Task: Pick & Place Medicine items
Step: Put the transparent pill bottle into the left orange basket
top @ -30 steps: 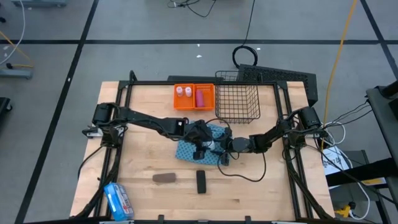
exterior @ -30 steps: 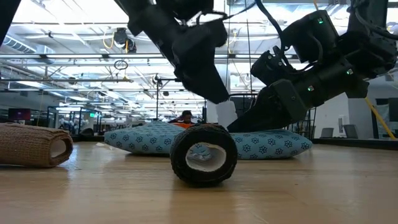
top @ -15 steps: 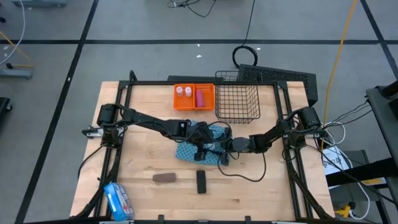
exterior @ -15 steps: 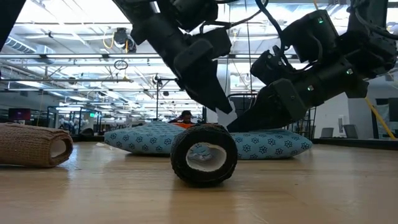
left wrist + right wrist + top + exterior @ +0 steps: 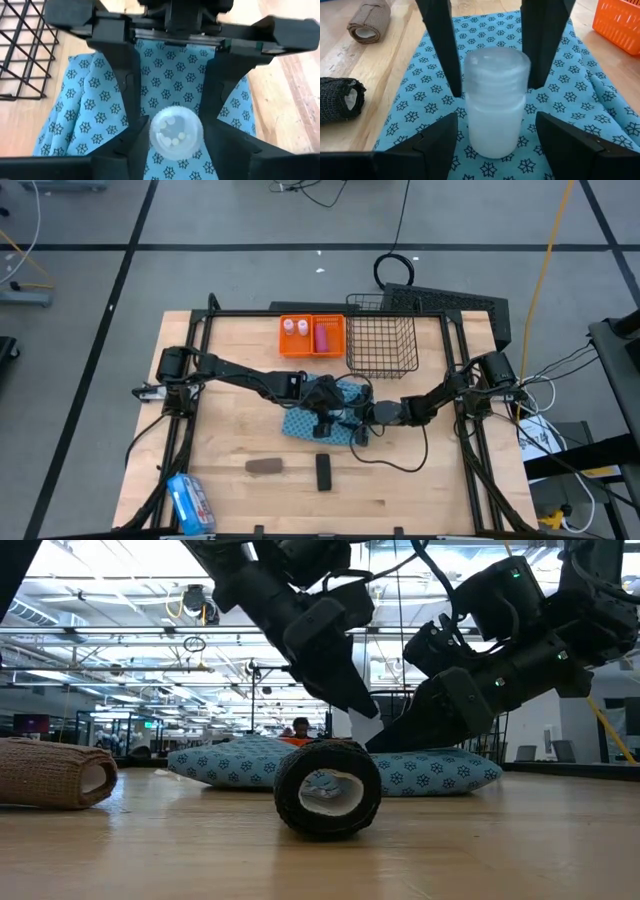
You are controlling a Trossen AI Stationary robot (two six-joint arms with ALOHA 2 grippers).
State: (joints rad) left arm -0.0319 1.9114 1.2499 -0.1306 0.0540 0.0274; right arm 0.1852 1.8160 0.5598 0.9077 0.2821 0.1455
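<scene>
Left gripper [image 5: 176, 135]: fingers spread, straddling a white bottle [image 5: 176, 134] without touching, cap directly below and between the tips. Right gripper [image 5: 492, 135]: fingers also apart, flanking the same bottle low at its base. Bottle upright on a blue patterned cloth [image 5: 325, 412] at table centre. Nearer the front edge than both grippers: a black roll [image 5: 327, 789] and a brown roll [image 5: 52, 773] on bare wood. Beyond the grippers: an orange tray [image 5: 311, 336] with 2 small white bottles [image 5: 294, 327] and a pink tube [image 5: 322, 337], beside a wire basket [image 5: 381, 345].
</scene>
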